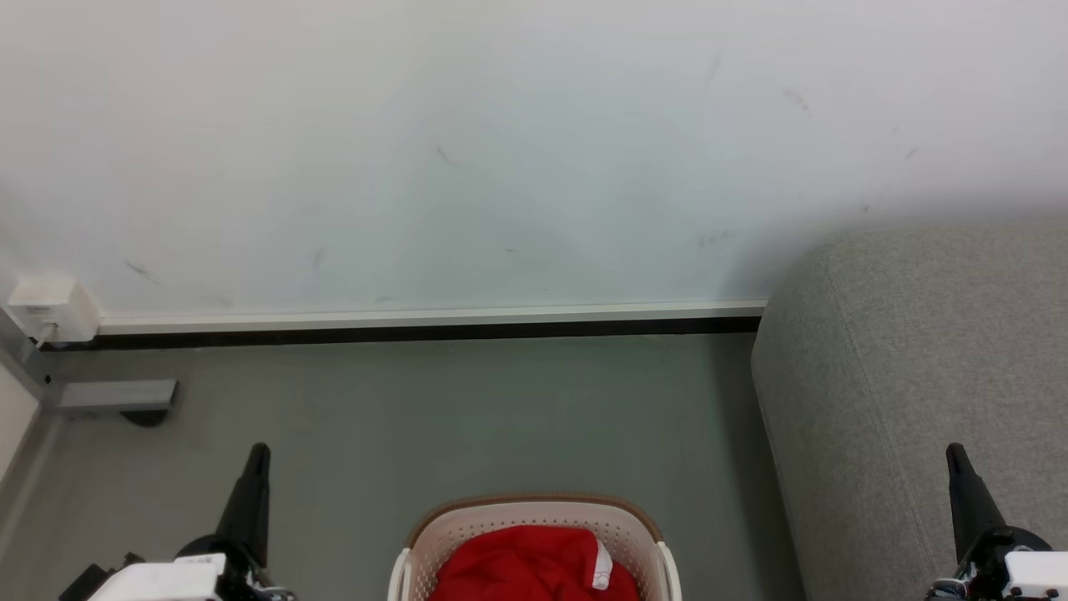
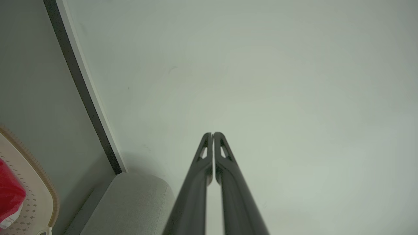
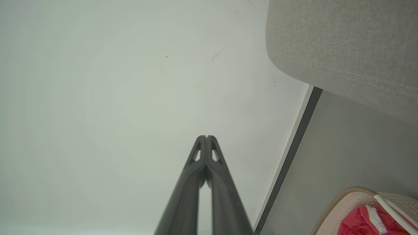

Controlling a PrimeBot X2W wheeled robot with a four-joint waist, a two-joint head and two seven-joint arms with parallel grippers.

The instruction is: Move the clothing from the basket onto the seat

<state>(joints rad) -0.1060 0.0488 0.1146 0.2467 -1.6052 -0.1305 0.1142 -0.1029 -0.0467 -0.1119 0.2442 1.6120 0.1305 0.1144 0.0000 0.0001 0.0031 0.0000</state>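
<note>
clothing: heaped inside basket, bottom centre
seat: right of basket, strip of floor between
left tool: fingers pressed together, empty
right tool: likewise, in front of seat
nearby: wall, white box far left

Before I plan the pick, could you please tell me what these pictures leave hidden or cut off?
Cream-white perforated plastic basket: head view, near half cut by bottom edge.
Bright red fabric garment: bunched, mostly cut off likewise; full shape unclear.
Light grey upholstered sofa: every view's edge crops it.
</note>
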